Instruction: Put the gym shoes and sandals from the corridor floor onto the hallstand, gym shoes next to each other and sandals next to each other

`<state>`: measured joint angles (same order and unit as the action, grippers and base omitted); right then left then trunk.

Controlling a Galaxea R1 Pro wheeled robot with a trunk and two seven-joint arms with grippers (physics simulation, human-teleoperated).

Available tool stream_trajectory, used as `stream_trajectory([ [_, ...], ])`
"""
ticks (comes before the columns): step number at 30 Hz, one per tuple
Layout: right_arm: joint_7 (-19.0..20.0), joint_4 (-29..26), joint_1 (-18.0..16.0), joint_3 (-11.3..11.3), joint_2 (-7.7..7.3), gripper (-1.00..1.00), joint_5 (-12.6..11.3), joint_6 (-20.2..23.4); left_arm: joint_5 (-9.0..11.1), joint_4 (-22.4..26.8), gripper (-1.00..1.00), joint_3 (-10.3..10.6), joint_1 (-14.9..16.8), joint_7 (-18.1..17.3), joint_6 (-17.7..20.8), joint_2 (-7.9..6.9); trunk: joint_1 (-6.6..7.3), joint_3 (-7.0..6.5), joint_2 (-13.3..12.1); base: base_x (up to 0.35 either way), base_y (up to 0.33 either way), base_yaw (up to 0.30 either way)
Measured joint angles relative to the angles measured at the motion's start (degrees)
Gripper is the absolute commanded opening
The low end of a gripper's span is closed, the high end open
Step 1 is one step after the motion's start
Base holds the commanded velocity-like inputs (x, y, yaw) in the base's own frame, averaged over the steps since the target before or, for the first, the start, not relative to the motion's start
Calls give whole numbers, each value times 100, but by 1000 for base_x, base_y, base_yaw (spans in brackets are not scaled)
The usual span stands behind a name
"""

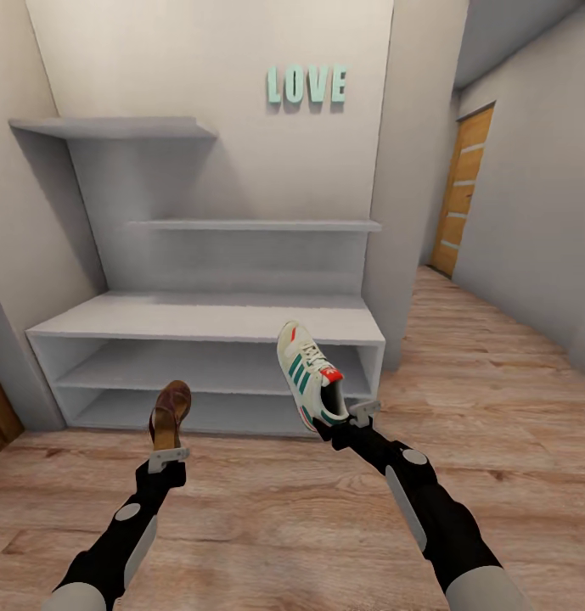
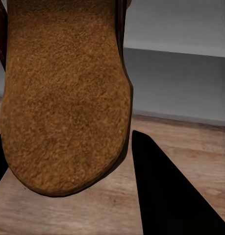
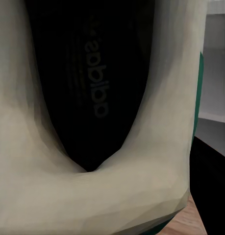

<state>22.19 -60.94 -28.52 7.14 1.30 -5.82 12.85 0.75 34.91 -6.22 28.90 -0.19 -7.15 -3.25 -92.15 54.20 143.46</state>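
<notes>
Head view shows the robot facing the hallstand point(image 1: 207, 318), a pale grey-white unit with a long bench top, two low shelves and wall shelves above, standing on the corridor floor point(image 1: 267, 509). Both arms reach toward it, each carrying a shoe clear of the floor.

The left claw point(image 1: 168, 459) is clamped on a sandal point(image 1: 170, 414) at its heel end, the dark-brown shoe standing toe-up in front of the lowest shelf opening. In the left wrist view the tan insole of that sandal point(image 2: 63, 93) looms close, with the shelves and floor planks behind it.

The right claw point(image 1: 347, 420) is clamped on a gym shoe point(image 1: 307, 373) at the heel rim, the cream sneaker tilted toe-up so that its green stripes and red tongue tab face the camera; its toe overlaps the front edge of the bench top. The right wrist view looks straight into the dark inside of the gym shoe point(image 3: 156, 186), past the cream collar.

Neither shoe is on the rack yet, and the bench top and both shelves look bare, so I judge this to be the carrying step of a first delivery, with the other gym shoe and sandal left to fetch. The next move calls for bringing each shoe over a shelf or the top surface, levelling it sole-down, and leaving room beside each for its partner.
</notes>
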Motion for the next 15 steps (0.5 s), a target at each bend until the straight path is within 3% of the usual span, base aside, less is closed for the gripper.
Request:
stream_trajectory([
  [7,0,1,2,1,0,-100,0,0,0,0,-100,1,0,0,0,0,0,-28,0,0,313,-253],
  [15,0,3,0,1,1,-100,2,-1,0,1,-100,1,-2,0,1,-1,0,-33,0,0,313,-30],
])
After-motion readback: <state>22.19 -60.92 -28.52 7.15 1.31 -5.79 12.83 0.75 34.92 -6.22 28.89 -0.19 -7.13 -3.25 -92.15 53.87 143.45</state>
